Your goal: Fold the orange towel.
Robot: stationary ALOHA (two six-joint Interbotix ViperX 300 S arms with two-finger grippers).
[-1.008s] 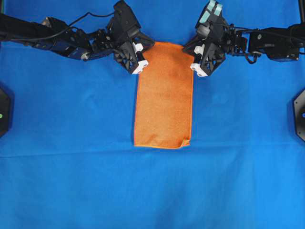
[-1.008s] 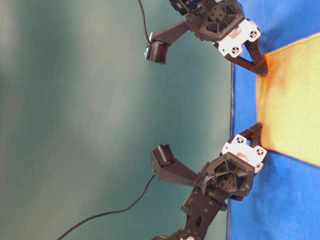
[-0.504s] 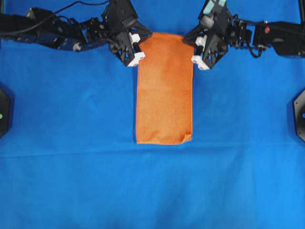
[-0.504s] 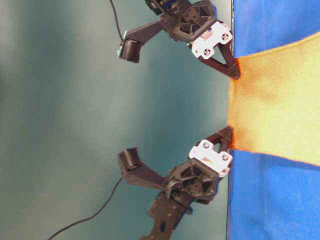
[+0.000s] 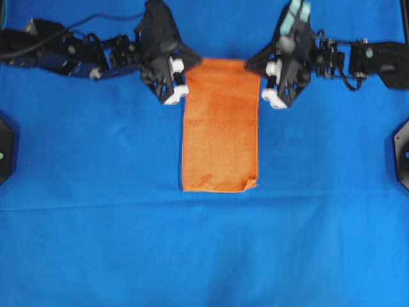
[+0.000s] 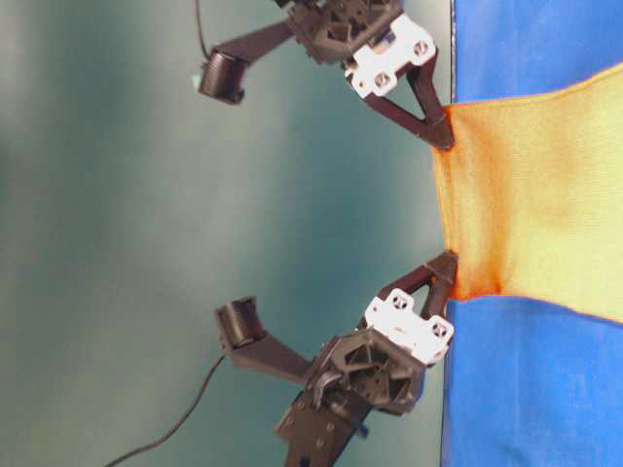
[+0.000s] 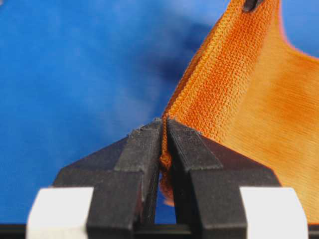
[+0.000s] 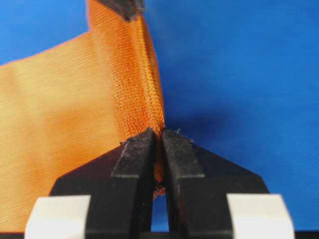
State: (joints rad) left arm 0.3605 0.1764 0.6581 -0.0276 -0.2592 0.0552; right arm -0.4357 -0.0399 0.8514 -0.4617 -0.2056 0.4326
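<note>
The counter (image 5: 96, 243), covered in bright blue cloth, carries the plain bright orange microfibre towel (image 5: 220, 134), which lies as a long narrow strip, apparently already folded in half. Its near end rests flat on the counter; its far end is raised off the cloth, stretched taut between the 2 black robot grippers.

The left gripper (image 5: 179, 80) sits at the towel's far left corner and the right gripper (image 5: 265, 80) at its far right corner. In each wrist view the jaws are pressed almost together with only the hem of the towel between them, so each has a thin pinch on 1 corner and nothing else.

The biggest risk, as I judge it, is the near end dragging: if the raised edge is carried toward the near edge without enough lift, the whole towel may slide on the smooth blue cloth instead of folding over itself.

Next, uneven travel of the 2 grippers would skew the fold, leaving the far corners off the near corners; the near right corner (image 5: 251, 185) already looks slightly curled.

Smallest, the pinch is shallow, right at the stitched hem (image 7: 199, 89), so a sharp tug or too much tension across the towel could pull a corner free.
</note>
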